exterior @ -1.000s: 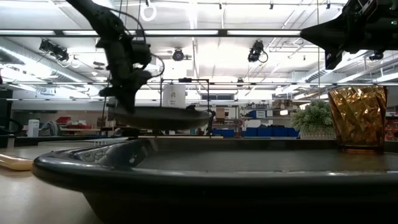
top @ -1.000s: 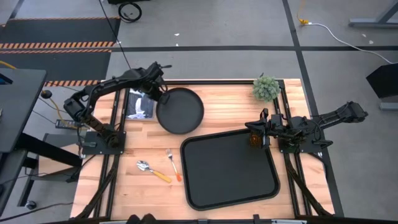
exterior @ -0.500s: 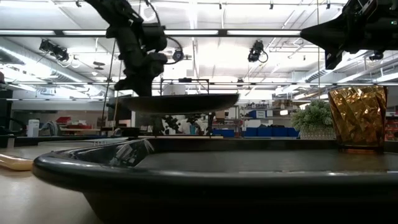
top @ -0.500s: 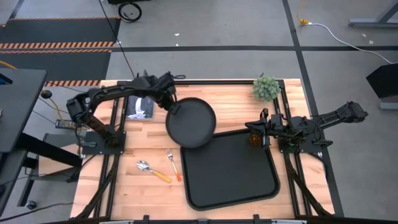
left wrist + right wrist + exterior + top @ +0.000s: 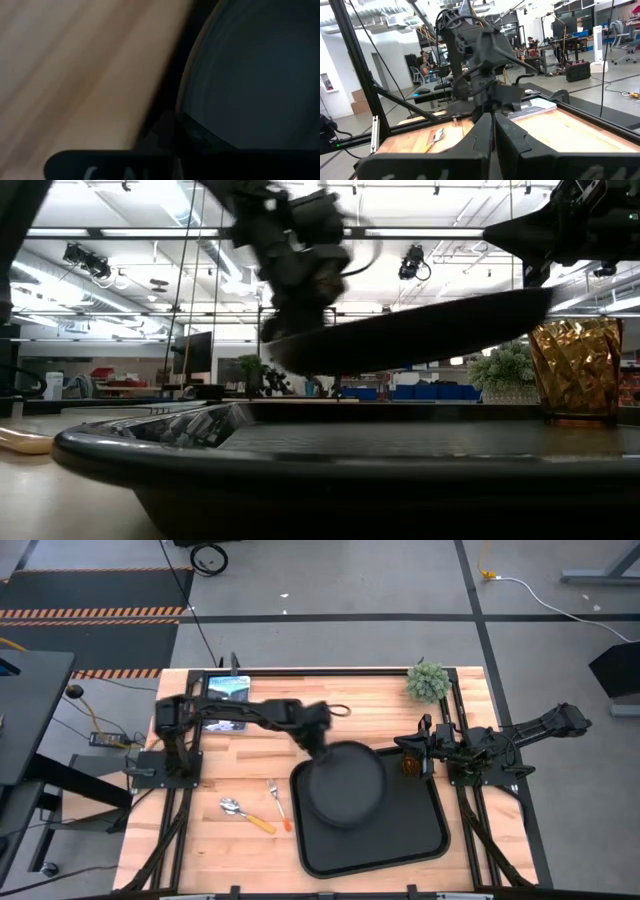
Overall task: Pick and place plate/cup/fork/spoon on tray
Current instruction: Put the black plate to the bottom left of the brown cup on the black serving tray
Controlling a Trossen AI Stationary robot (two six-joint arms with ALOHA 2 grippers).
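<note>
Once beside it, plate (image 5: 345, 785) over tray (image 5: 420, 840)

The wooden table (image 5: 370, 705) carried the tray (image 5: 412, 840), which lay beneath the left gripper (image 5: 318, 743) and reached across to just beside the right gripper (image 5: 425, 742). The spoon (image 5: 243, 814) and the fork (image 5: 277, 803) lay side by side on the bare wood, near the left gripper on its arm-base side. A small plant (image 5: 428, 681) stood at the table's edge, near the right gripper.
</note>
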